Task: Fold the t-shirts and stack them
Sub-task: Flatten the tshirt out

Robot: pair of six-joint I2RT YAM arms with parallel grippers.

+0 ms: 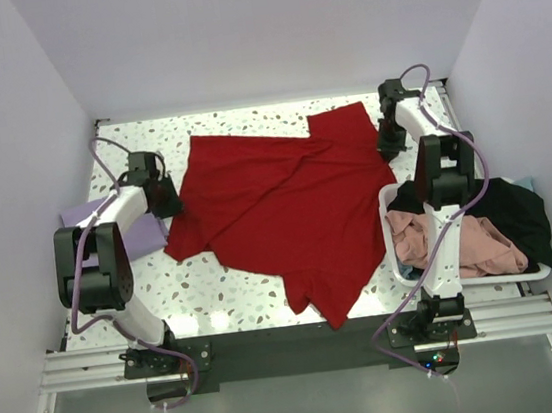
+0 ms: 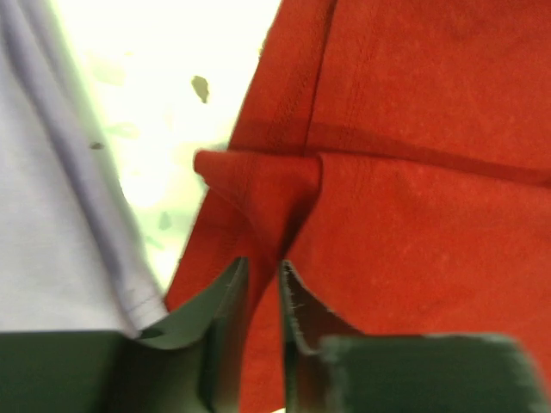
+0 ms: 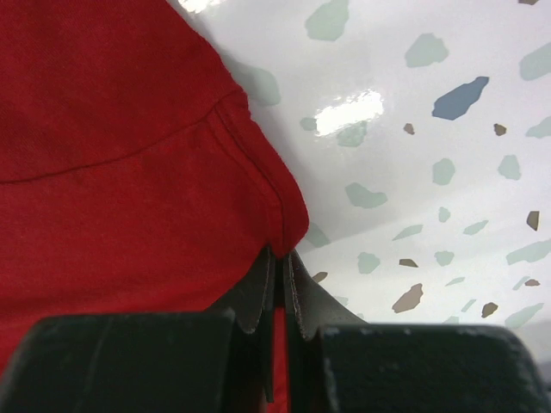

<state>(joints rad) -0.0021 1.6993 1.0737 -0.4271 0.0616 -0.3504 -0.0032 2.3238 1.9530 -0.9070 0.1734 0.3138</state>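
The large red t-shirt [image 1: 286, 205] lies spread and partly folded on the speckled table. My left gripper [image 1: 166, 198] is at its left edge, slightly open around a pinch of red cloth [image 2: 263, 206]. My right gripper [image 1: 389, 144] is at the shirt's far right corner, shut on the hem [image 3: 280, 225]. The lavender t-shirt [image 1: 133, 229] lies under my left arm; it also shows in the left wrist view [image 2: 60, 224]. The salmon-pink t-shirt [image 1: 477, 242] and the black t-shirt [image 1: 518, 209] lie in the white basket [image 1: 397, 252] at the right.
White walls enclose the table on the left, back and right. The basket stands by the right arm's base. Bare speckled table [image 1: 226, 293] shows at the front left and along the back edge.
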